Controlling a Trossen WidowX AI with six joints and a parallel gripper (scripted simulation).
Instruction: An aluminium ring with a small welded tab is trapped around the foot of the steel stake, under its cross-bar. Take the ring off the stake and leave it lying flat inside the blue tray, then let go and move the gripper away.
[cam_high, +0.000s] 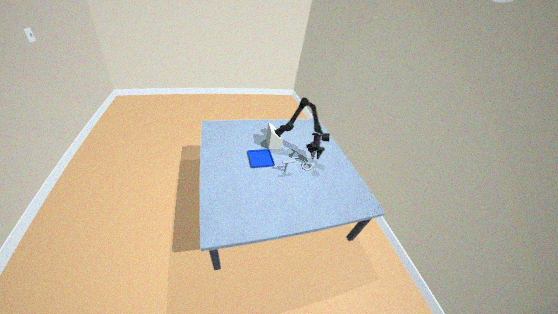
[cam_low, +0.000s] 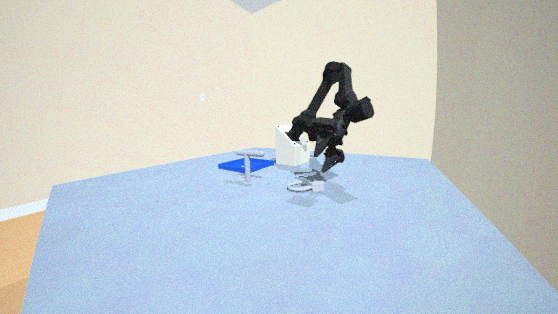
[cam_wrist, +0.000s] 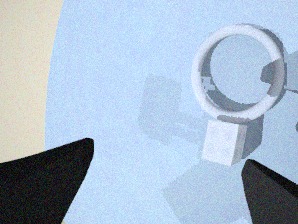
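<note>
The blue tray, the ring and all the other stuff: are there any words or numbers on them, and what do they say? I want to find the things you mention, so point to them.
There are none I can read on the ring (cam_high: 302, 168) (cam_low: 291, 189) (cam_wrist: 198, 82) or blue tray (cam_high: 260, 158) (cam_low: 232, 166).
The robot arm (cam_high: 297, 115) (cam_low: 320, 99) is too small to tell.

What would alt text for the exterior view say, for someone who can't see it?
A black robot arm reaches down with its open gripper above and behind a pale ring that lies on a blue table. To the left, apart from the ring, a T-shaped stake stands upright in front of a blue tray.
</note>
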